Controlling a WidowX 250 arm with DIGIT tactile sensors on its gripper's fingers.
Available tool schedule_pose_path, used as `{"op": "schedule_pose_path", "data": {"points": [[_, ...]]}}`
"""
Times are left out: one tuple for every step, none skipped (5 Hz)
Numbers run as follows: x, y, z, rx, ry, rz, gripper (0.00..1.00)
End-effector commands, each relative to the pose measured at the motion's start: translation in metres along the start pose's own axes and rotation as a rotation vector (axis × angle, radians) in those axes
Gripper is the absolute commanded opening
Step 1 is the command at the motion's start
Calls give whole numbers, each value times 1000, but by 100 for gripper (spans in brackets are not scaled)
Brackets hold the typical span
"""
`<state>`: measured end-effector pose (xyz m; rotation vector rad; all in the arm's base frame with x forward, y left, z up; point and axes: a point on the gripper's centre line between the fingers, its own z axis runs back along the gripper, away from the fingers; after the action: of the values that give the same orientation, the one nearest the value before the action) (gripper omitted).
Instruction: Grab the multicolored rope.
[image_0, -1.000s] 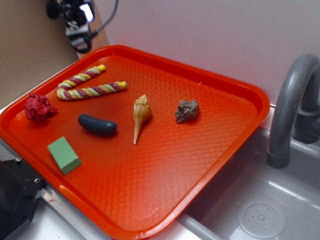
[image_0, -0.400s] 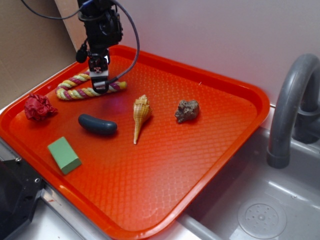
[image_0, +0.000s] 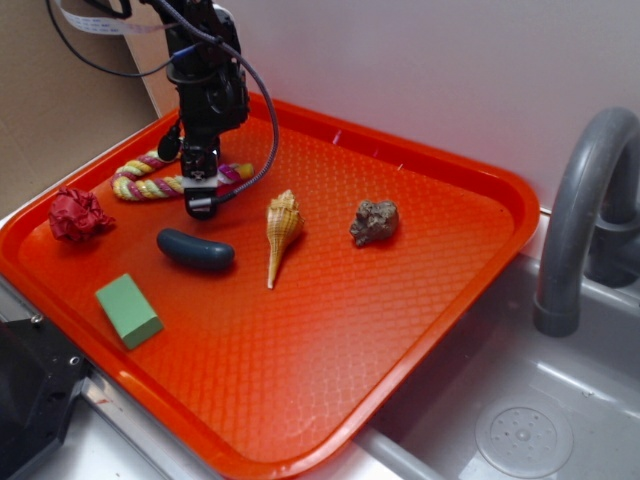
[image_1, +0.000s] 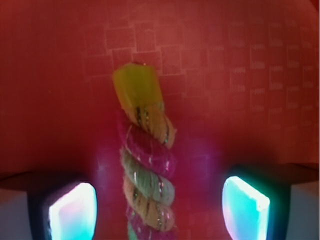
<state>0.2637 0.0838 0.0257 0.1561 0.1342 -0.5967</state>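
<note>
Orange-red tray, embossed diamond grid all over; reads as deeper red squares in wrist view.
Multicolored rope near far-left edge: twisted yellow, magenta-maroon, pale green-white strands; solid yellow tip in wrist view.
Black gripper with black cables; pads glowing cyan-white with pinkish rims in wrist view.
Crumpled dark-red wad at left edge.
Dark navy-grey oblong, glossy.
Flat pale-green block near front-left edge.
Tan-orange seashell, ribbed with fine cream banding.
Mottled grey-brown rock.
Off tray: matte grey faucet and grey sink.
</note>
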Motion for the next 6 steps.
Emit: {"op": "schedule_pose_path", "data": {"points": [[6,-18,-14,21,-11,-32,0],[7,-20,-15,-75,-120,-58,0],[7,-21,-10,-16,-148,-53,0],[4,-19,13,42,-201,-39,0],[1,-16,25,76,-218,-39,0],[-5,-19,39,170,-228,32,0]]}}
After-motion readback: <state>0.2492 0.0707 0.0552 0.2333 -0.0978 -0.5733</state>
